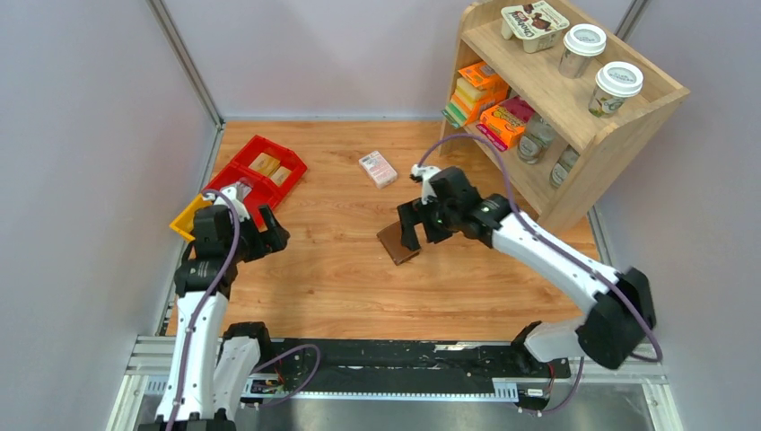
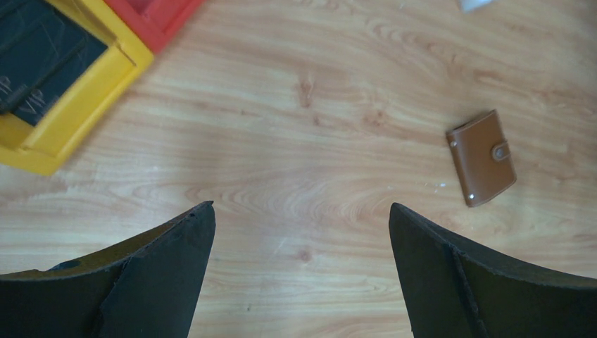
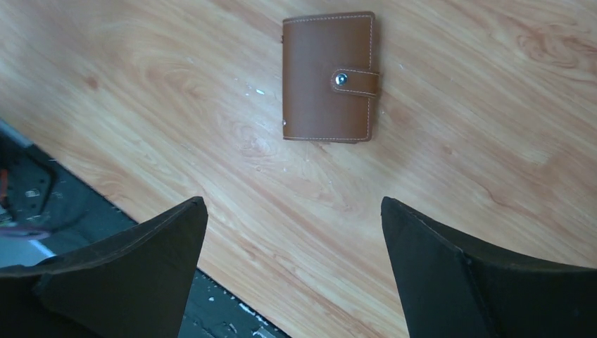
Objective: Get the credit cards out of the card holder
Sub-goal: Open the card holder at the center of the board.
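Brown leather card holder (image 3: 327, 76) lies flat on wooden table (image 3: 457, 155), mid-table, folded shut (snap tab fastened).

Your left end effector (image 2: 301, 211) hangs out on the left side, fingers spread wide, gripping nothing. Your right arm (image 1: 547, 256) stretches forward to centre, right end effector (image 3: 292, 204) tipped downward, jaws just as wide, empty.

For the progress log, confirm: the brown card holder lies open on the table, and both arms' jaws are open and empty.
Wrong: the card holder lies closed on the table, its snap tab fastened; the right wrist view shows it. The jaws of the left gripper and right gripper are open and empty.
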You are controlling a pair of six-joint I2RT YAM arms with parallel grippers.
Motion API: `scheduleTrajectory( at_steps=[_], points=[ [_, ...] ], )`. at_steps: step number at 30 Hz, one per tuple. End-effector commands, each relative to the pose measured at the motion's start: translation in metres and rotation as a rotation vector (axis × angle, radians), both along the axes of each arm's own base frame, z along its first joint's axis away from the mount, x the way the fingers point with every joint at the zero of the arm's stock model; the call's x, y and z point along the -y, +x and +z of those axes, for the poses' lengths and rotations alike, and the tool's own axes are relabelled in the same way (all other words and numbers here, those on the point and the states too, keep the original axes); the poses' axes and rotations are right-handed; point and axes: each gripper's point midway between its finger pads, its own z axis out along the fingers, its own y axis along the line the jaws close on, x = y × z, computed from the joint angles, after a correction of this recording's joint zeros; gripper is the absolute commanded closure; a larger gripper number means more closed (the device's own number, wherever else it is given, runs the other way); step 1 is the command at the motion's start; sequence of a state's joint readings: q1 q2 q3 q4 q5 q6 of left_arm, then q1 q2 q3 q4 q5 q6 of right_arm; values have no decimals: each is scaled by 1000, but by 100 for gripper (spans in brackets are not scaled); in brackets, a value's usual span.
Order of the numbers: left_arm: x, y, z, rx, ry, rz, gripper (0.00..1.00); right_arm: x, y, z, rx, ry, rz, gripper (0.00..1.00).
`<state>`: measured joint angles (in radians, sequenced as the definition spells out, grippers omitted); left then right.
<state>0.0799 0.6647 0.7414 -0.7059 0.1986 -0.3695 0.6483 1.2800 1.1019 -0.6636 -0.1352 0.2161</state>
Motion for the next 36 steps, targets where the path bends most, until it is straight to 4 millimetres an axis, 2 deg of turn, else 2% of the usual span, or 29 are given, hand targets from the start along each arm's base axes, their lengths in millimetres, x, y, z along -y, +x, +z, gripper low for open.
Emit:
scheduleTrajectory(
  at_steps=[1,3,8,15,20,23,25,28,31,36],
  points=[
    [5,1,-13,-113,-43,-10,0,-1,28,-37,-43,-210,-75,3],
    [4,-2,-28,-173,-52,2,0,-1,40,-55,-62,-311,-97,9],
    [4,-5,-45,-237,-75,36,0,-27,51,-86,-104,-373,-62,24],
    [20,1,-65,-323,-86,12,0,-47,66,-109,-119,-400,-73,51],
    [52,5,-82,-416,-80,-72,0,-57,72,-121,-135,-392,-70,60],
    [72,14,-82,-403,-83,-107,0,-59,76,-128,-135,-403,-76,65],
    [83,19,-83,-399,-93,-120,0,-58,80,-132,-127,-417,-88,74],
    [98,28,-84,-400,-100,-143,0,-50,82,-140,-120,-458,-111,76],
    [113,27,-88,-420,-95,-180,0,-43,81,-149,-122,-487,-122,75],
    [135,28,-93,-436,-86,-226,0,-37,73,-165,-145,-514,-120,67]
  ],
)
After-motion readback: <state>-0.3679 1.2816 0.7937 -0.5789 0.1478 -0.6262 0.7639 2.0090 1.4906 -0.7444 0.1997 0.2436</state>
